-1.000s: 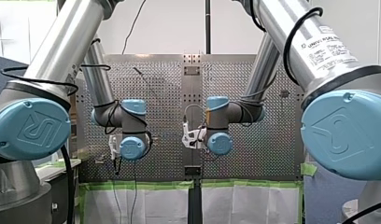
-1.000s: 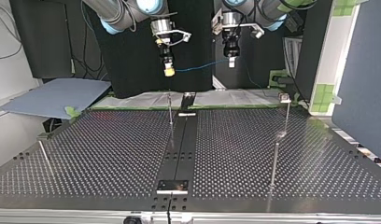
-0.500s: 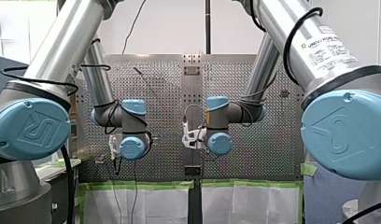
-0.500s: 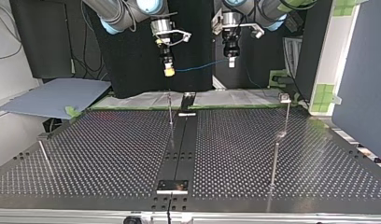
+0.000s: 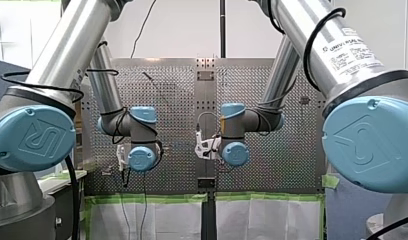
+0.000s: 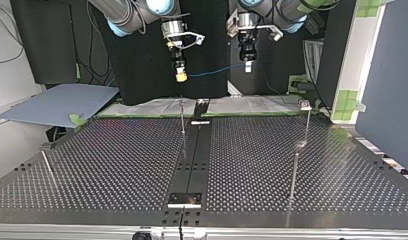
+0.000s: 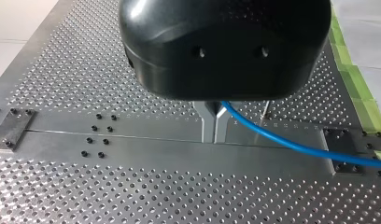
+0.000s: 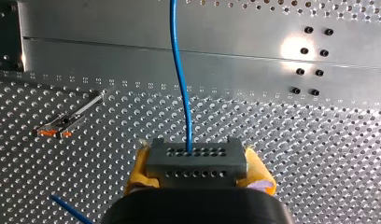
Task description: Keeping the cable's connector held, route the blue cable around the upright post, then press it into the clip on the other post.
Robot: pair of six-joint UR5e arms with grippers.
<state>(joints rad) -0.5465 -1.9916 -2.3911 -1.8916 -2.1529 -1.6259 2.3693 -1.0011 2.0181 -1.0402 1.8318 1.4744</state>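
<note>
**Top view, L to R**

1. R gripper (image 6: 181,76), left of centre, well above the table (image 6: 117,165) at its far edge. Yellow pads are clamped on the grey connector (image 8: 196,162). Right wrist view confirms this; the cable exits the block's face straight ahead.
2. Blue cable (image 6: 212,72): airborne span btwn the two grippers, touching neither post.
3. L gripper (image 6: 248,66), right of centre, approx same height. Metal fingers (image 7: 206,130) are pressed together, pinching the cable.
4. Upright post (image 6: 182,117): thin, right of centre, nearer the front, apart from both grippers.
5. Clip (image 6: 305,105): tops the other post (image 6: 307,125) at far right, well apart from both grippers.

**Risks (judgement)**
- Connector may twist or pull out of the pads. Cause: short span btwn grips going tight round the post.
- Cable may slide through the L fingers. Cause: narrow pinch under side load during the wrap.
- Thin post may be struck or bent. Cause: R gripper coming too close to it during the wrap.
- Clip may be missed. Cause: small target, long traverse rightward, cable arriving slack or off-line.

**Orientation**
- Cable's long axis runs left-right across the table, near level, rising slightly toward the L gripper.
- Connector end points left.
- Any tail beyond the L gripper is not clearly visible.
- Routing not yet begun.
</note>
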